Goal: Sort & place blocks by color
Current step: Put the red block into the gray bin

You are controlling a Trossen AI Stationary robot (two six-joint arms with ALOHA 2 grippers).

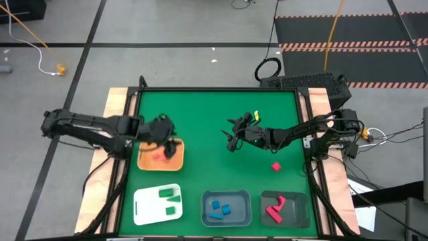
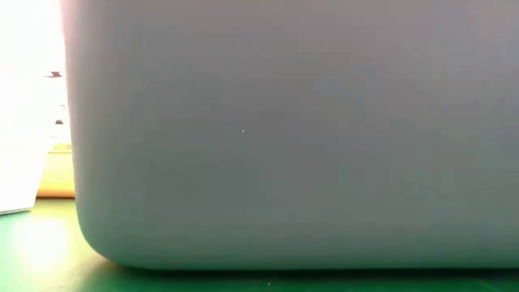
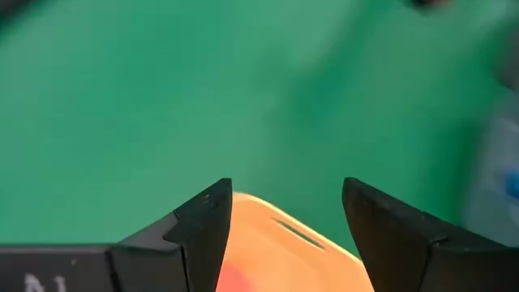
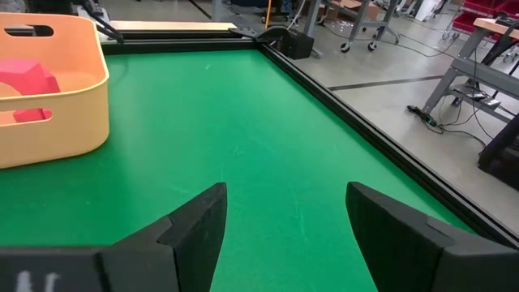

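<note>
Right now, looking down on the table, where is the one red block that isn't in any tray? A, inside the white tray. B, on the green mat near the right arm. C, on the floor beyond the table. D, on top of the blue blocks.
B: the high view shows the loose red block lying alone on the mat, below the right arm and above the dark tray.
</note>
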